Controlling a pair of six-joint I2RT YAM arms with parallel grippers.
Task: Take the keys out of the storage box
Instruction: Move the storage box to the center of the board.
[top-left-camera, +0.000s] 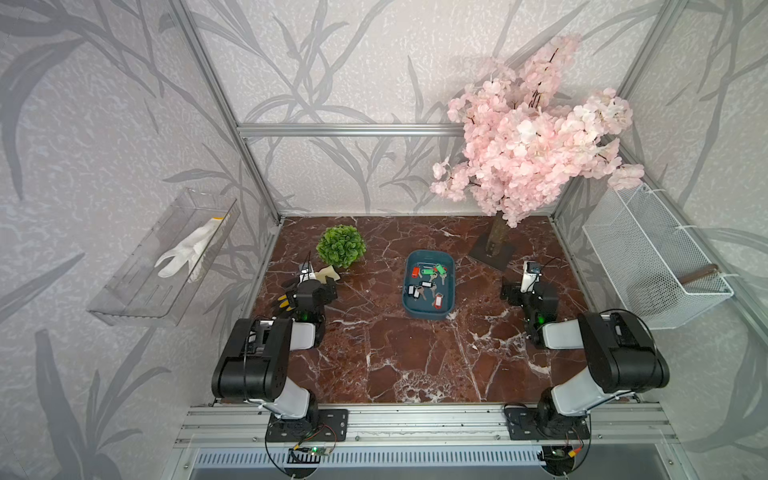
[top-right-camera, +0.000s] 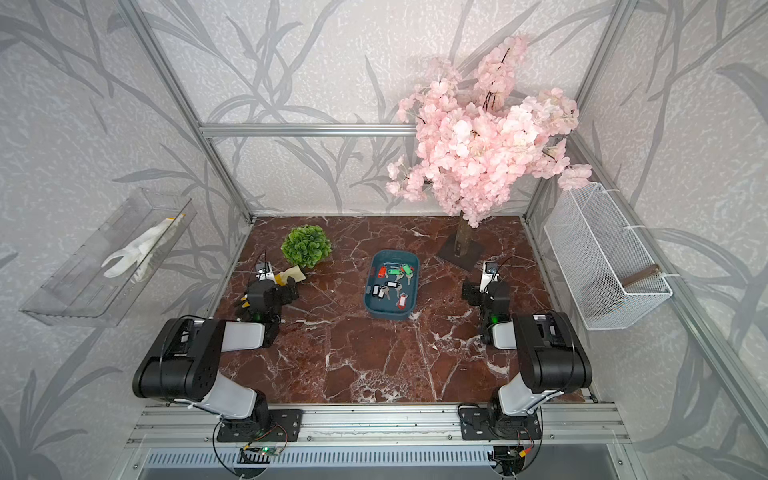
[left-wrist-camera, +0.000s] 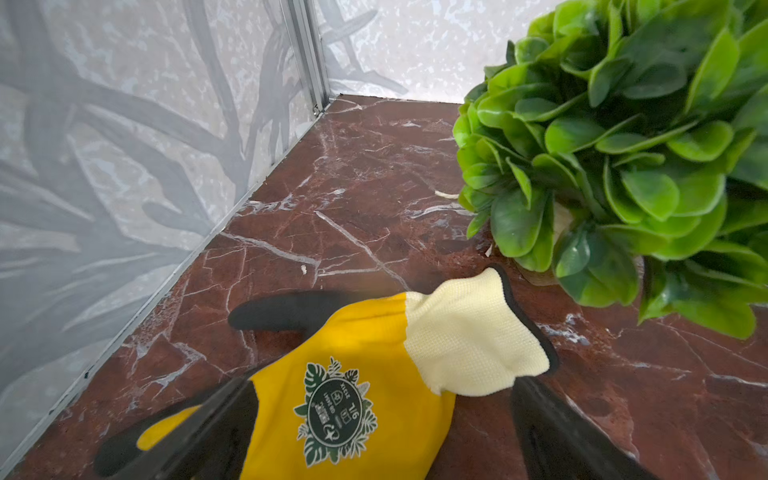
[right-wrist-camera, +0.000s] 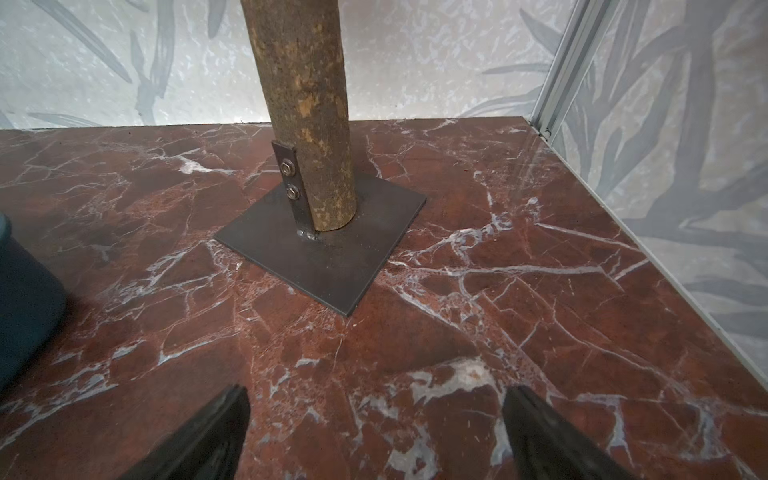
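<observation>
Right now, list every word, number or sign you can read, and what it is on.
"9/L", seen upside down: green badge on the yellow glove.
Rest of that badge: too small to read.
White labels on the keys: too small to read.

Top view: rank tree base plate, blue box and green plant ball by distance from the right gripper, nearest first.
From the right gripper:
1. Tree base plate: just beyond it, toward the back wall.
2. Blue box: mid-table, on the left arm's side of it.
3. Green plant ball: past the box, back near the left arm's side.
</observation>
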